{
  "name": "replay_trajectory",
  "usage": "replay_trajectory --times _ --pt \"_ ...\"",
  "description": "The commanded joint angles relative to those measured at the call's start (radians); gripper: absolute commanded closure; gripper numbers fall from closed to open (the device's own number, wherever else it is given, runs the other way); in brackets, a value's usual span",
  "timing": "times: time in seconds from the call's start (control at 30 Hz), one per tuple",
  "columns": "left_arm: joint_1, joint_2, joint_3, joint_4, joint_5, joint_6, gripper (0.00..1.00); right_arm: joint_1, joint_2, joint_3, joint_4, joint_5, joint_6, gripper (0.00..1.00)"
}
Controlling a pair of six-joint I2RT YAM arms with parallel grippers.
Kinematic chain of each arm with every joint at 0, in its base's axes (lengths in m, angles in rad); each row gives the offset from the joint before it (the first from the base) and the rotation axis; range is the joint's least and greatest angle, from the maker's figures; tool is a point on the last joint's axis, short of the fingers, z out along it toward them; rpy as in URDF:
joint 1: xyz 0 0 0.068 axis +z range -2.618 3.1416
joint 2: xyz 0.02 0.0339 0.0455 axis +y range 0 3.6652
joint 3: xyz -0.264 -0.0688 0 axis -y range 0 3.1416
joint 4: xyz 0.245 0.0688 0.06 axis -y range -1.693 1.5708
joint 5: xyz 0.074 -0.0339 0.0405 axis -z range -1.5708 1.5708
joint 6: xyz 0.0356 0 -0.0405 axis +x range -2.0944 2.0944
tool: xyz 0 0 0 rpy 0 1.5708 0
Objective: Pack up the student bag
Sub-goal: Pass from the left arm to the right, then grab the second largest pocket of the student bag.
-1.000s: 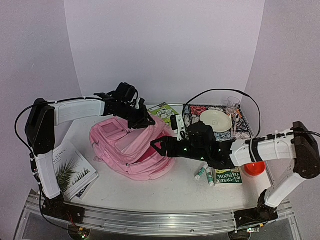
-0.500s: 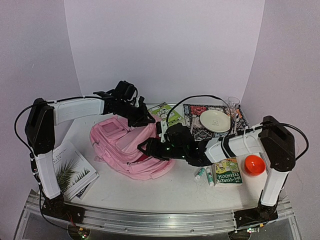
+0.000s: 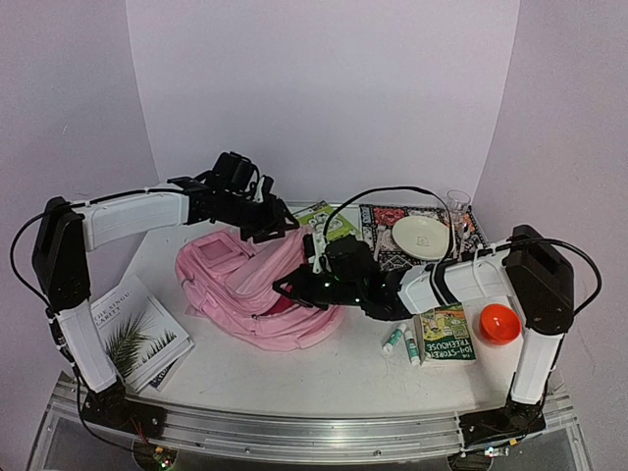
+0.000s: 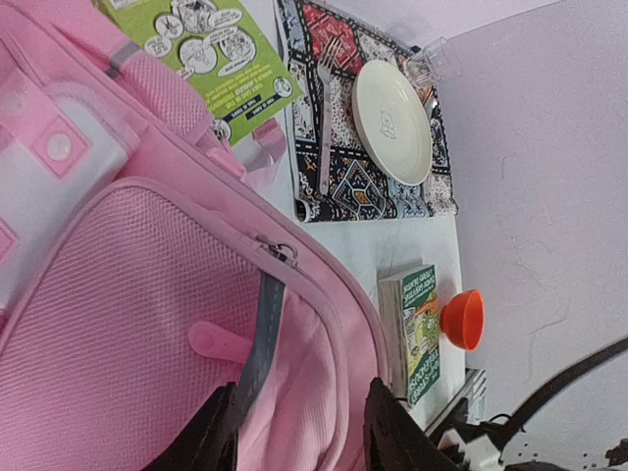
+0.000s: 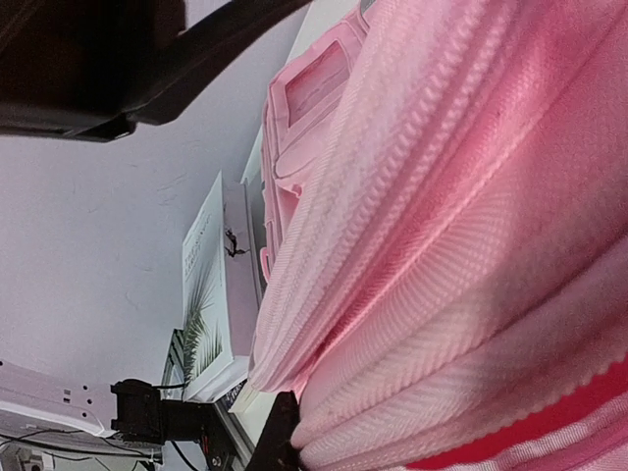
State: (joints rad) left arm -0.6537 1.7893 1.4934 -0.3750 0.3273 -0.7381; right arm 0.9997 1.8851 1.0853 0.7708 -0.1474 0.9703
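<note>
The pink student bag (image 3: 240,285) lies at the middle left of the table and fills the left wrist view (image 4: 137,285) and the right wrist view (image 5: 442,226). My left gripper (image 3: 278,232) hovers over the bag's far upper edge. Its jaws (image 4: 299,417) stand apart above the pink fabric beside a grey strip and a pink zip pull (image 4: 218,343), gripping nothing. My right gripper (image 3: 292,287) is pushed into the bag's right side at a zipped seam. One dark finger (image 5: 280,437) shows against the folds, shut on the fabric.
A white book with a palm leaf (image 3: 137,329) lies at the front left. A green booklet (image 3: 324,221) is behind the bag. At the right are a patterned mat (image 3: 481,250) with a plate (image 3: 422,235) and glass (image 3: 456,204), a green book (image 3: 447,339), two small tubes (image 3: 400,341) and an orange bowl (image 3: 498,322).
My right arm shifted slightly left at the bag's right side and its jaws closed on the fabric. My left gripper opened and shifted slightly up and left.
</note>
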Motion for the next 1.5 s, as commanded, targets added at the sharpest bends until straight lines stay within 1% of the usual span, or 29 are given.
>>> replay_trajectory --times 0.0,0.17,0.37,0.43,0.57,0.73,0.87,1.03,1.17,1.3,1.47 --pt "0.003 -0.159 -0.068 -0.022 -0.129 0.098 0.48 -0.019 -0.026 0.073 0.053 -0.003 0.003 1.0" --pt "0.003 -0.28 -0.186 -0.097 -0.212 0.14 0.4 -0.032 -0.008 0.112 0.051 0.0 0.022 1.0" --pt "-0.027 -0.414 -0.335 -0.203 -0.311 0.138 0.39 -0.04 0.017 0.172 0.003 0.022 0.044 1.0" --pt "-0.071 -0.446 -0.372 -0.231 -0.363 0.117 0.39 -0.041 0.025 0.189 -0.02 0.042 0.057 1.0" --pt "-0.213 -0.458 -0.407 -0.263 -0.484 0.036 0.4 -0.041 0.039 0.225 -0.055 0.074 0.073 1.0" --pt "-0.257 -0.478 -0.46 -0.272 -0.557 -0.087 0.5 -0.041 0.056 0.264 -0.087 0.087 0.084 1.0" --pt "-0.283 -0.462 -0.471 -0.268 -0.577 -0.122 0.51 -0.041 0.067 0.286 -0.106 0.088 0.089 1.0" --pt "-0.333 -0.388 -0.432 -0.265 -0.6 -0.133 0.54 -0.041 0.071 0.296 -0.118 0.095 0.093 1.0" --pt "-0.362 -0.343 -0.411 -0.256 -0.607 -0.14 0.54 -0.042 0.073 0.297 -0.122 0.095 0.1 1.0" --pt "-0.377 -0.297 -0.412 -0.255 -0.614 -0.139 0.54 -0.041 0.071 0.297 -0.122 0.095 0.102 1.0" --pt "-0.379 -0.256 -0.377 -0.254 -0.664 -0.109 0.57 -0.041 0.069 0.299 -0.123 0.084 0.099 1.0"
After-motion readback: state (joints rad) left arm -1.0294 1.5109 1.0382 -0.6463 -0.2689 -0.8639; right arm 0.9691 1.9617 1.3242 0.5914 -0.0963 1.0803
